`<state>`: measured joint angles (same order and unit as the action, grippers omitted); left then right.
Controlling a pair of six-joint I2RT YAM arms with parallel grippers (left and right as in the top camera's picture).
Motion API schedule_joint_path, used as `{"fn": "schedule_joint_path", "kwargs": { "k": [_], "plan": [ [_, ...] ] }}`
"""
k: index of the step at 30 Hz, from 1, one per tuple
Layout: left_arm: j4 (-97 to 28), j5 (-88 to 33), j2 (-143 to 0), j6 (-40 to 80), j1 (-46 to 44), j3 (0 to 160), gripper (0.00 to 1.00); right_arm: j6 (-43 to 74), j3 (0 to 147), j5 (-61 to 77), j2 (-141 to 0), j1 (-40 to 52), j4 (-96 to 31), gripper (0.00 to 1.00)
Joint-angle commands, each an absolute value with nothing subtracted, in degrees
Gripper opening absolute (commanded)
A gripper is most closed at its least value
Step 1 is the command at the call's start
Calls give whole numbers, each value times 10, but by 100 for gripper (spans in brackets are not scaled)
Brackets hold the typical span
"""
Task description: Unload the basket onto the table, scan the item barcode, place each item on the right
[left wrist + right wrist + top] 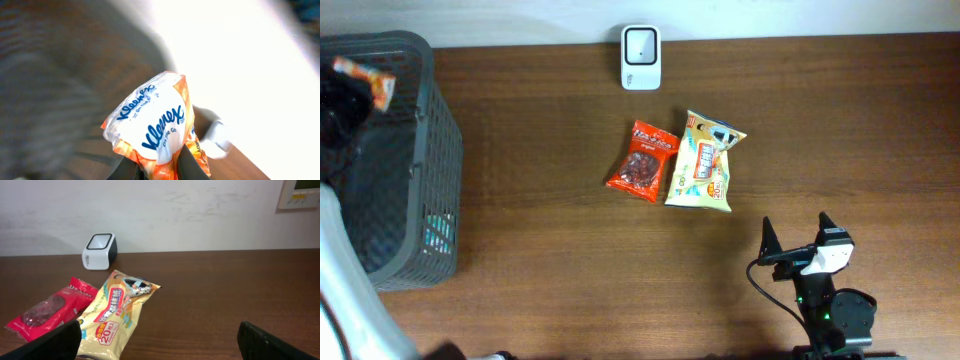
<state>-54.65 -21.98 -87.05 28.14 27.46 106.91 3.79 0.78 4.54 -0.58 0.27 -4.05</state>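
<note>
One Kleenex pack [155,125] (bottom edge cut off) sits clamped in the left gripper [159,165]; the right gripper [159,339] gapes wide.

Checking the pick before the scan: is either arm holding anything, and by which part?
The left gripper pinches the orange-and-white Kleenex tissue pack by one end, between its fingers; the right gripper is open, holding nothing.

Basket [435,170] left; red pack [642,160], yellow pack [703,165] before scanner [641,57]; right open.

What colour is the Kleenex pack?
The Kleenex pack is white with blue writing and orange edges; clearest in the left wrist view.
</note>
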Motion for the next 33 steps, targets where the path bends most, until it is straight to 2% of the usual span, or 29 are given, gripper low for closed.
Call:
{"fn": "schedule_joint_path", "kwargs": {
  "k": [1,7,12,15,16,17,18,19,22,26,30,33],
  "plan": [
    [-573,-298,-841,264,163,1069,0,34,3,49,-3,8,-41,98],
    [-574,-123,-938,264,-137,1011,0,34,3,49,-3,8,-41,99],
    [-531,-72,-1090,224,-270,1010,1,34,3,49,-3,8,-41,99],
    [-491,-70,-1165,194,-314,1010,12,34,3,49,-3,8,-41,99],
    [-483,-70,-1177,194,-320,1010,19,34,3,49,-3,8,-41,98],
    [-475,-70,-1188,194,-325,1010,36,34,3,49,-3,8,-41,98],
    [-469,-55,-1199,194,-329,1010,70,34,3,49,-3,8,-41,98],
    [-470,-44,-1199,194,-328,1010,92,34,3,49,-3,8,-41,99],
    [-491,-32,-1190,193,-308,1037,99,34,3,49,-3,8,-41,98],
    [-591,-32,-1134,194,-246,1159,99,34,3,49,-3,8,-41,98],
    [-678,-31,-1042,194,-139,1253,99,34,3,49,-3,8,-41,99],
    [-717,-10,-972,194,-3,1256,99,34,3,49,-3,8,-41,98]
  ]
}}
